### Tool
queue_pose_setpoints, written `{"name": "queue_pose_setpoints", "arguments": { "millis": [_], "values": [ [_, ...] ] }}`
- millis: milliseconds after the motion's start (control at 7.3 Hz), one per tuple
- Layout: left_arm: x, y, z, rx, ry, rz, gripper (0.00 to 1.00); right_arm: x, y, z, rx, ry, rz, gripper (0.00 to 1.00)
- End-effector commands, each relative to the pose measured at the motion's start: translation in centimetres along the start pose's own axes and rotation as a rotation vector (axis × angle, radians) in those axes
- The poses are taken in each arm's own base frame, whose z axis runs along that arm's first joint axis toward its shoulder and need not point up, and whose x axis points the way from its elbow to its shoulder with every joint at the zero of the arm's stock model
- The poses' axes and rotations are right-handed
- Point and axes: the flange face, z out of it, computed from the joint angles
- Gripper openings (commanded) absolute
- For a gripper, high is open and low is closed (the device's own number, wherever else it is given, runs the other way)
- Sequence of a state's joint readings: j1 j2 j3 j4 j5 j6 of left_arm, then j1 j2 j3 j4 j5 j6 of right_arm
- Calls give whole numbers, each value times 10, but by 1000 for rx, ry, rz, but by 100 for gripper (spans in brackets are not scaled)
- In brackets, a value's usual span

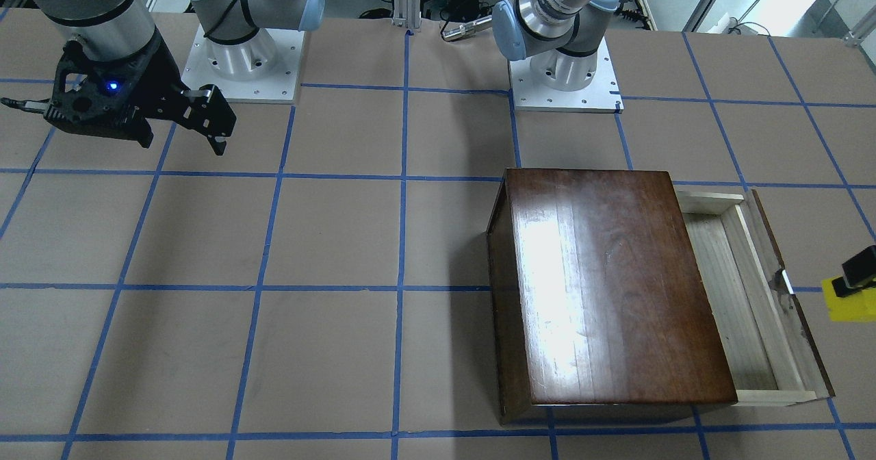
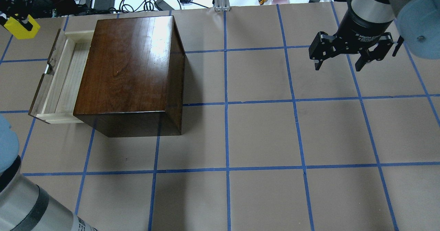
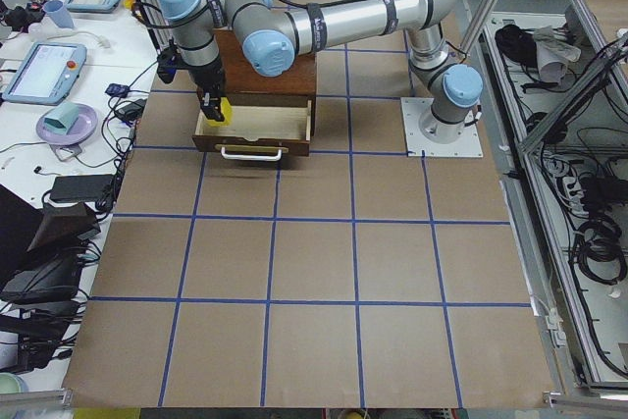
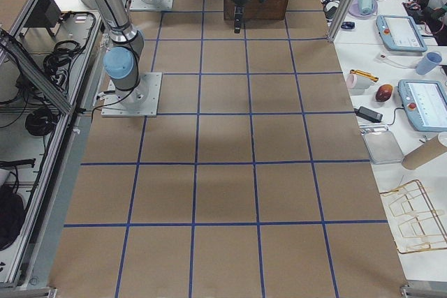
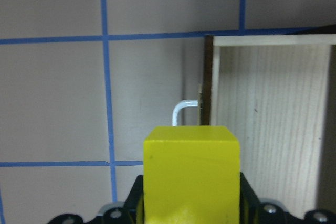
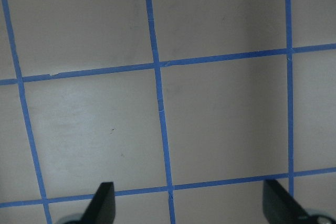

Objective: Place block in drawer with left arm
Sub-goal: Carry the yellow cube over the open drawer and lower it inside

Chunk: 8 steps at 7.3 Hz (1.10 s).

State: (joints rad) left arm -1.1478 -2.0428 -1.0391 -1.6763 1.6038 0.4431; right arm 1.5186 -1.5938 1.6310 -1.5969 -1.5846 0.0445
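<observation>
My left gripper (image 2: pixel 19 21) is clamped on the block (image 5: pixel 191 174): the yellow cube sits squarely between the two fingers, its top and front faces filling the lower middle of my left wrist view, with the black fingers (image 5: pixel 251 198) pressed against its sides. The jaws are only as far apart as the cube is wide.

The block hangs in the air off the worktop (image 2: pixel 261 131), close to the drawer (image 2: pixel 43 86), which is pulled out of the dark wooden box (image 2: pixel 127 66). From the overhead and front-facing views the cube lies on the outer side of the dark front panel, near it but not touching. From the left wrist the panel's edge and the bent metal handle (image 5: pixel 184 109) show just past the cube's top edge, with the pale-wood tray floor stretching to the right. Whether any part of the cube is over the tray itself I cannot tell — the views disagree.

My right gripper (image 2: pixel 338 66) is spread wide and holds nothing. It hangs above bare taped worktop, well apart from the box and the drawer.
</observation>
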Motion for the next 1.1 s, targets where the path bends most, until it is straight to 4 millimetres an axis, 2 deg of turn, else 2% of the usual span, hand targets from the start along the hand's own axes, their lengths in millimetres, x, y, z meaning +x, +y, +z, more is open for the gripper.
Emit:
{"name": "queue_pose_setpoints", "arguments": {
  "millis": [0, 411, 548, 685, 822, 959],
  "values": [
    [30, 11, 32, -53, 26, 17, 0, 0, 0, 0, 0, 0, 0, 100],
    [31, 18, 71, -89, 43, 27, 0, 0, 0, 0, 0, 2, 0, 100],
    [29, 14, 93, -99, 46, 22, 0, 0, 0, 0, 0, 2, 0, 100],
    [29, 13, 104, -66, 35, 16, 0, 0, 0, 0, 0, 2, 0, 100],
    [32, 15, 128, -79, 42, 18, 0, 0, 0, 0, 0, 2, 0, 100],
    [32, 16, 139, -53, 35, 18, 2, 0, 0, 0, 0, 2, 0, 100]
  ]
}}
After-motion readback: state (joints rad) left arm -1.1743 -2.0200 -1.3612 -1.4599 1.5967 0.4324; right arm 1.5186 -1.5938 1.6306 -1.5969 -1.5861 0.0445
